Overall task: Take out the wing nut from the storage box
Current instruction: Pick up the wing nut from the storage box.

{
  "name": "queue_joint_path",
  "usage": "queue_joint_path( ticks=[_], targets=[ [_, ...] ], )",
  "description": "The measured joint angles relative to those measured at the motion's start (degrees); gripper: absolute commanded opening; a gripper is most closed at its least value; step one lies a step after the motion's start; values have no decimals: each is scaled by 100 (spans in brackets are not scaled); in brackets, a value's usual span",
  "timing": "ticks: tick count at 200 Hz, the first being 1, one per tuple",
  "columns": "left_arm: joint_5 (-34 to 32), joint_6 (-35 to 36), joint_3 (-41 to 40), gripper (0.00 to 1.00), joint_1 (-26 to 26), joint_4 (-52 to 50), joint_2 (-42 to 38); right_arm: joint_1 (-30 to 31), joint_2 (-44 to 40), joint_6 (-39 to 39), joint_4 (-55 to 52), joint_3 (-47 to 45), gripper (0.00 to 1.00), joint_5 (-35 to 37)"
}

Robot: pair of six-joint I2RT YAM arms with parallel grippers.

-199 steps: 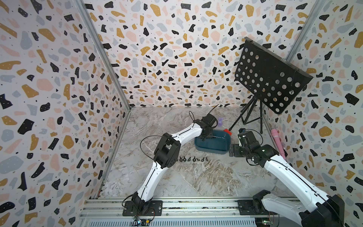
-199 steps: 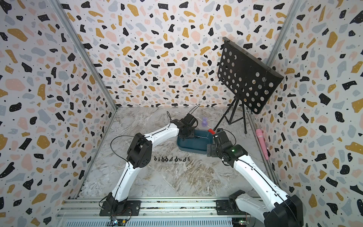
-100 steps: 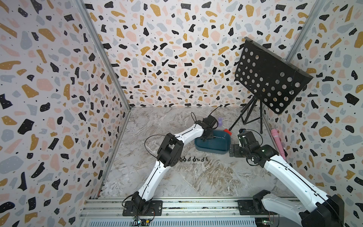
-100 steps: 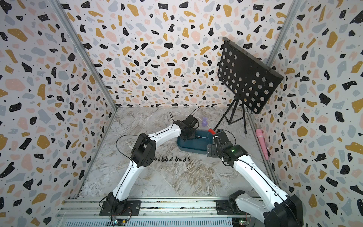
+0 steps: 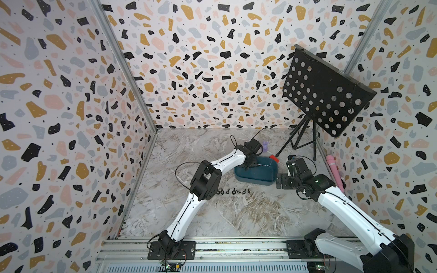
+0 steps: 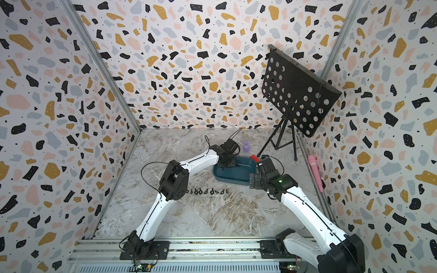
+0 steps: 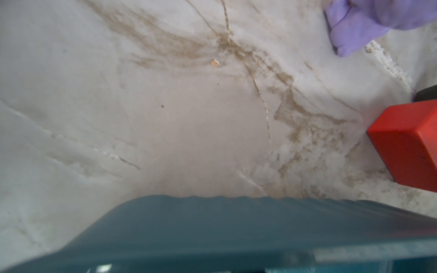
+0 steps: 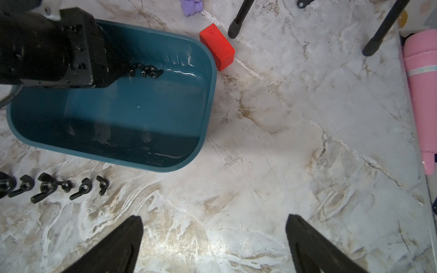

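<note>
Now the left pincer (image 8: pixel 123 72) is down in the blue box (image 8: pixel 165 113) because the black wing nuts (image 8: pixel 147 71) lie right at its tips, but I cannot tell if it has shut on one; the right pincer (image 8: pixel 214 217) hangs nearby, wide open and empty.

1. Red block (image 8: pixel 217 47): one, rectangular, lying flat on the worktop (image 5: pixel 236 217), which is marble-patterned in grey and tan.
2. Purple object (image 6: pixel 246 146): small, soft-looking, farther back than the red block; I cannot make out its shape.
3. Black music stand (image 5: pixel 324 92): perforated desk tilted, on a tripod (image 8: pixel 238 19), one rubber foot near the red block.
4. Pink cylinder (image 8: pixel 419 94): lying along the wall on my right, with a lettered band I cannot read.
5. Terrazzo-print walls (image 5: pixel 201 59): on three sides.
6. Aluminium rail (image 5: pixel 236 248): along the near edge.
</note>
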Motion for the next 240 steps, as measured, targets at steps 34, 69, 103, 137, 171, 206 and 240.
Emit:
queue_joint_path(
  ticks=[34, 69, 103, 137, 171, 206, 240],
  targets=[
    [-20, 39, 0, 10, 0, -33, 0, 0, 0, 0, 0, -2, 100, -2],
    [-20, 61, 0, 0, 0, -42, 0, 0, 0, 0, 0, -2, 100, -2],
    [-31, 101, -181, 0, -2, -24, -116, 0, 0, 2, 2, -2, 100, -2],
    [-24, 188, -710, 0, -35, -76, -575, 0, 0, 4, 4, -2, 100, -7],
    [20, 350, -1239, 0, -116, -72, -1309, 0, 0, 7, 7, -2, 100, -9],
    [306, 610, -1886, 0, -188, 81, -2184, 0, -20, 20, 7, -2, 100, -7],
    [767, 929, -2804, 0, -249, 391, -3003, 0, -153, 70, 4, -2, 100, 4]
  ],
)
